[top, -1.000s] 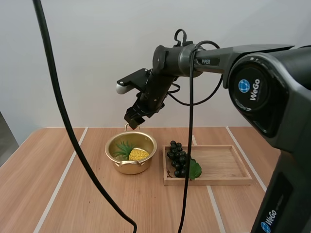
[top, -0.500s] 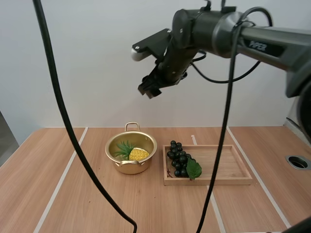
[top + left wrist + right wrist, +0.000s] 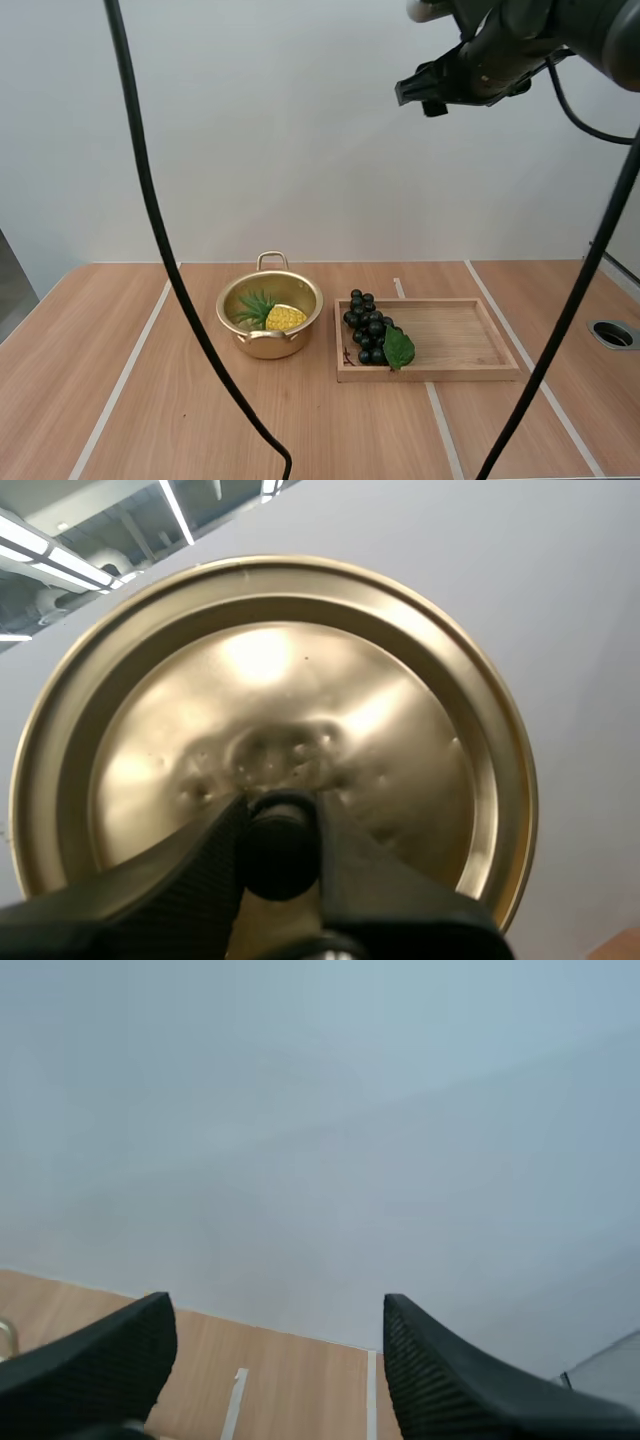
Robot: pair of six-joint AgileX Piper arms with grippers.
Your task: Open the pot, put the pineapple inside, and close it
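The gold pot stands open on the table, left of centre in the high view. Inside it lies the pineapple, leaves to the left. My right gripper hangs high above the table, far up and to the right of the pot. Its wrist view shows it open, nothing between the fingers, facing the wall. My left gripper is shut on the black knob of the gold lid, which is held up in the air against the wall.
A wooden tray sits right of the pot, with a bunch of dark grapes and a green leaf at its left end. A round hole marks the table's right edge.
My right arm has risen from just over the pot and swung up and to the right. Pot, pineapple and tray have not moved.
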